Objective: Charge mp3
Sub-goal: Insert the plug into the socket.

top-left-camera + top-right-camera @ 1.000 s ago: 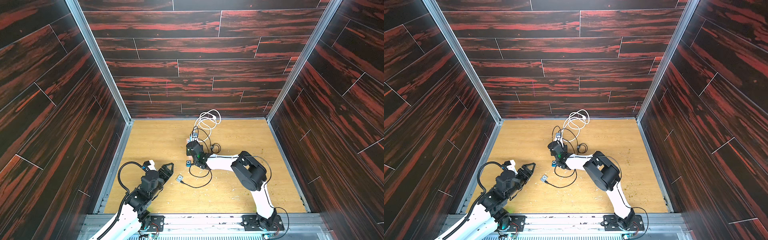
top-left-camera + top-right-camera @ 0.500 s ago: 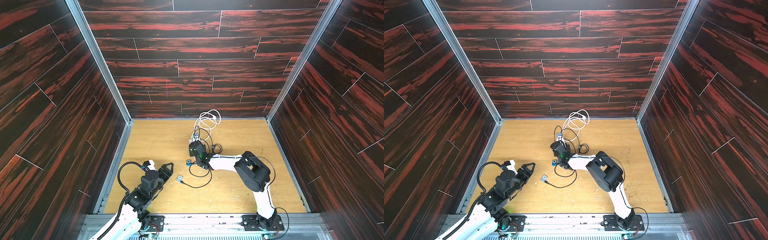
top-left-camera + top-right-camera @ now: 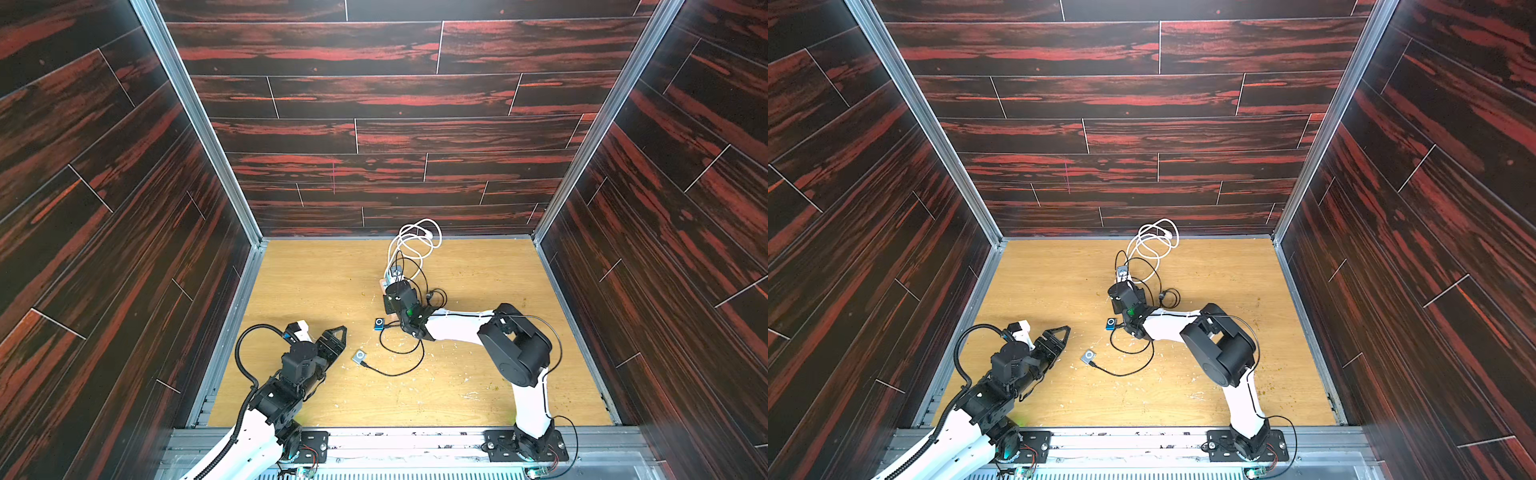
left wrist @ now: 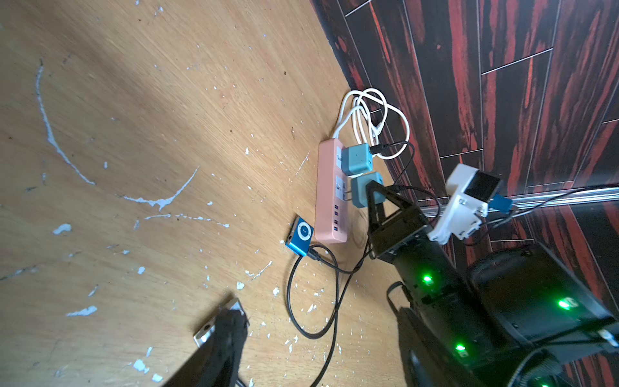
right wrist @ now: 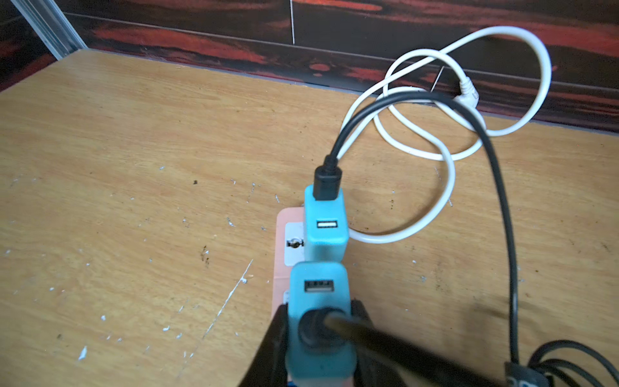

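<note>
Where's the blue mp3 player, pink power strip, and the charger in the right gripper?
blue mp3 player [image 4: 299, 236]: left wrist view, front face.
pink power strip [image 4: 325, 207]: left wrist view, bare top.
teal charger [image 5: 319, 273]: right wrist view, above its USB port.

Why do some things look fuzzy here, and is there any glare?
Right wrist view: the nearer teal plastic charger block and its black cable are soft, likely too close to the lens, while the white coiled cord is sharp. Left wrist view: the small silver mp3 player is smeared, and the wooden tabletop shows a pale sheen. Both top views: crisp.
</note>
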Robot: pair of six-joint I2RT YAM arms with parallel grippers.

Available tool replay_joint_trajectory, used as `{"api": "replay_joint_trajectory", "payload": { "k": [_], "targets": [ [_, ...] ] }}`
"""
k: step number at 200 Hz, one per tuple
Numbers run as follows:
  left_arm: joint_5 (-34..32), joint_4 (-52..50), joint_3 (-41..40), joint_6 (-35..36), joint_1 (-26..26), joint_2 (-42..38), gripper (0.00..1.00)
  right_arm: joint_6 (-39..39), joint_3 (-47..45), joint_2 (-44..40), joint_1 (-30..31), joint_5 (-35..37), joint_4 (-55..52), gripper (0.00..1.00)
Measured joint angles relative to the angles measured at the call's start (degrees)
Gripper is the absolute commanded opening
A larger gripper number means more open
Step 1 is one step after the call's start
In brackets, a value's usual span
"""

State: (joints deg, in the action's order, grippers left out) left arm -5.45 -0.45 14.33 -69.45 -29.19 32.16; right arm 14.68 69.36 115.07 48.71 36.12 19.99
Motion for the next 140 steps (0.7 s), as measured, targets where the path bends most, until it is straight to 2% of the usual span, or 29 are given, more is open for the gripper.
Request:
{"api": "replay_joint_trajectory", "payload": {
  "k": [41,140],
  "targets": [
    [0.0,0.04,-0.07,-0.2,0.0,0.0,0.73,-0.44,-0.17,-2.91,-0.46,-1.57,0.17,0.0],
    [0.0,0.04,-0.39,-0.61,0.0,-0.02,0.73,0.09,-1.03,-2.91,-1.99,-4.7,0.17,0.0]
  ]
}}
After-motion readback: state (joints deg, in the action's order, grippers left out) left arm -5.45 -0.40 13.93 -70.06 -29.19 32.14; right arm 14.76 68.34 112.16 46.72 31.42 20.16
